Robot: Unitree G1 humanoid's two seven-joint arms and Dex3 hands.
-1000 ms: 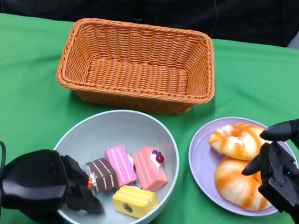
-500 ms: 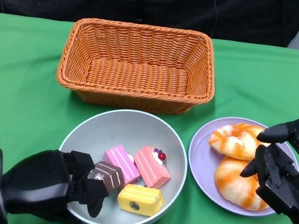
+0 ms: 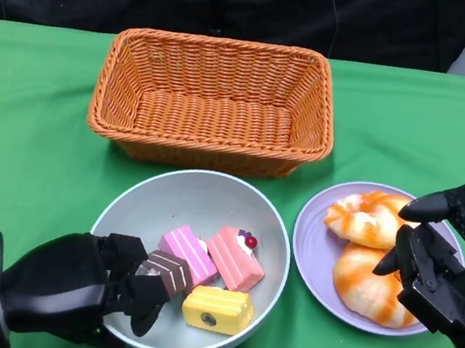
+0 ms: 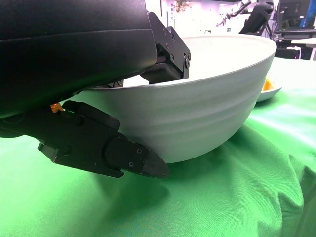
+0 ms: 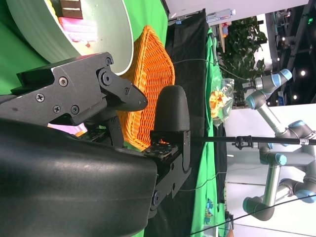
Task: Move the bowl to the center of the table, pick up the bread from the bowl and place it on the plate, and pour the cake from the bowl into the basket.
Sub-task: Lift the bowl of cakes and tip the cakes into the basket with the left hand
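The left hand (image 3: 79, 291) is clamping the bowl (image 3: 202, 200) rim, just before the basket (image 3: 214, 101); tilting too fast risks cakes (image 3: 208, 280) spilling short. The right hand (image 3: 442, 267) is hovering nearly closed, empty.

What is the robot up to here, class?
The left hand grips the near rim of the pale bowl, fingers inside and below it. Four small cakes still lie in the bowl. Both breads already sit on the purple plate, with the right hand held nearly closed over the plate's right side. The orange basket behind is empty, so pouring seems to be what remains.
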